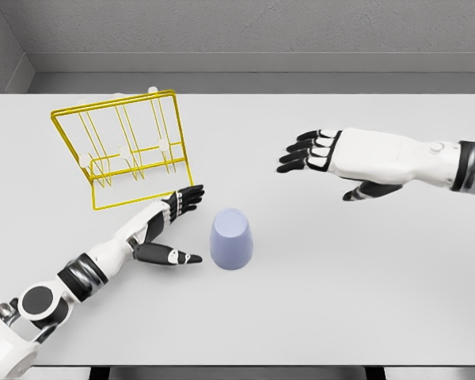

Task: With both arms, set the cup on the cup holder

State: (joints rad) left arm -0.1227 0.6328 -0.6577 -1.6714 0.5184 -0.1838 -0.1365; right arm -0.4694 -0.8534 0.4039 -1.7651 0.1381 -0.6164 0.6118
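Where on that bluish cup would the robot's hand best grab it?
Probably around the side wall of the cup, coming in from its left, where the open left hand already lies beside it. The cup seems to stand upside down, so no rim is offered from above.

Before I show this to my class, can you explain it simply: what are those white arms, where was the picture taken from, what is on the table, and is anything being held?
This is a simulator's render, seen from a camera on a humanoid robot's head, looking down at a pale table. The two white arms are the robot's own. Its left hand lies open just left of a lavender cup, not gripping it. Its right hand hovers open, well to the cup's right. Behind the left hand stands a yellow wire cup holder. Nothing is held.
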